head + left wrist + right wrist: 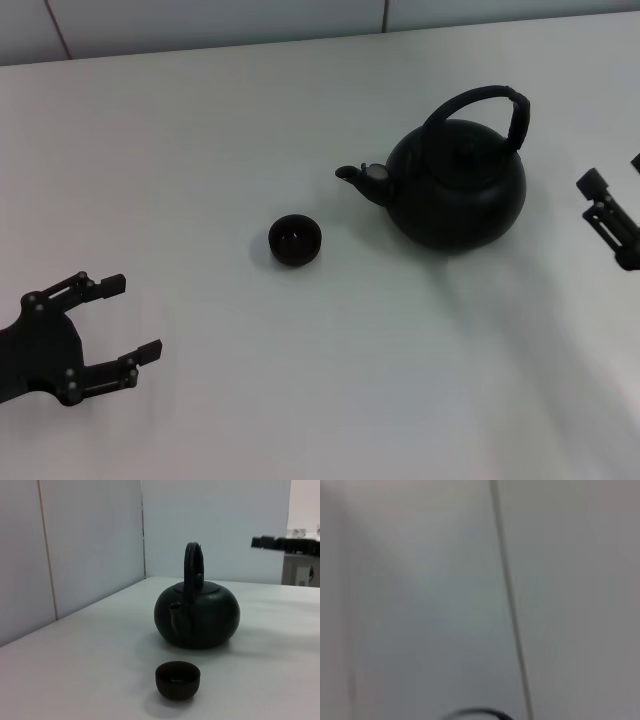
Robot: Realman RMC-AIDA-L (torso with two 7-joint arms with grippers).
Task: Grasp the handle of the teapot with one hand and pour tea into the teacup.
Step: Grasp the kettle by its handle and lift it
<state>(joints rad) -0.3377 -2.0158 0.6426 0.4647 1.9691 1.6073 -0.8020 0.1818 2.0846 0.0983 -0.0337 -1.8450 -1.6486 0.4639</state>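
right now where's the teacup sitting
In the head view the teacup stands on the white table near the middle, just off the teapot on its spout side and apart from it, the spout pointing toward it.

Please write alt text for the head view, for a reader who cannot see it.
A black teapot with an upright handle stands on a white table, its spout facing a small teacup. The open left gripper and the right gripper are apart from both.

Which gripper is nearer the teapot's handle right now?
Right. The right gripper is just beside the teapot, near its handle; the left gripper is open, far beyond the teacup.
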